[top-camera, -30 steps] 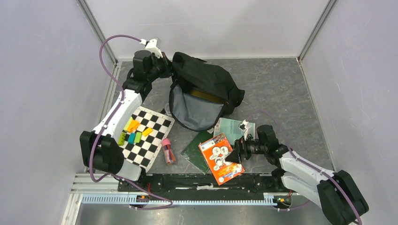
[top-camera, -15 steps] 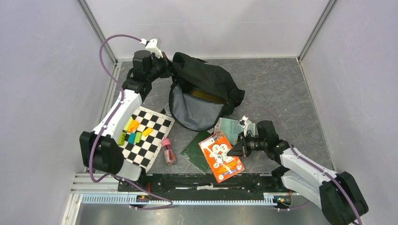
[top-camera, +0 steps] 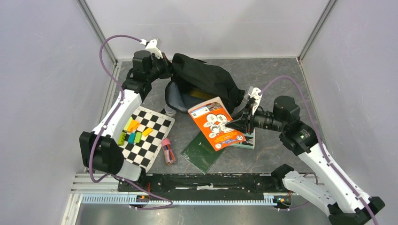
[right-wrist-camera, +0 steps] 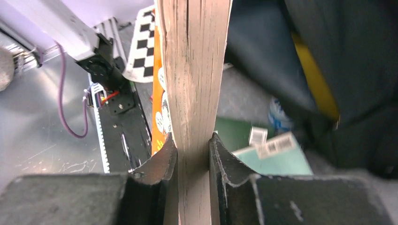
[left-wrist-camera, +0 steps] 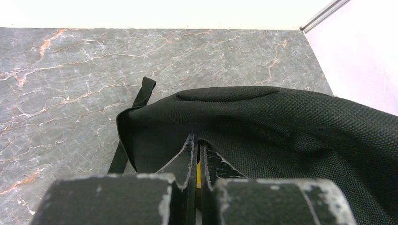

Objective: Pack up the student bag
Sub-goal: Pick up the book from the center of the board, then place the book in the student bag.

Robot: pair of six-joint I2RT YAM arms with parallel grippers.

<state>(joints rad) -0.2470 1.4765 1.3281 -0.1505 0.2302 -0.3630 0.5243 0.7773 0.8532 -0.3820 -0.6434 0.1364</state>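
Observation:
The student bag (top-camera: 206,77), black with grey lining, lies at the back of the table with its mouth facing the front. My left gripper (top-camera: 170,69) is shut on the bag's upper rim; in the left wrist view a yellow strip shows between the closed fingers (left-wrist-camera: 185,157), with black fabric (left-wrist-camera: 281,122) beyond. An orange comic book (top-camera: 213,123) hangs above the table just in front of the bag's mouth. My right gripper (top-camera: 236,123) is shut on its right edge. The right wrist view shows the book's page edge (right-wrist-camera: 197,70) clamped between the fingers (right-wrist-camera: 162,161), with the bag (right-wrist-camera: 356,70) to the right.
A checkerboard (top-camera: 155,140) with several coloured blocks (top-camera: 133,130) lies at the left. A pink-capped item (top-camera: 167,151) lies beside it. A dark green book (top-camera: 202,152) and a teal book (top-camera: 247,140) lie under the lifted comic. Enclosure walls stand close on both sides.
My right gripper closed on the orange comic book, lifted it off the front of the table and carried it back toward the bag's mouth. The left arm has not moved.

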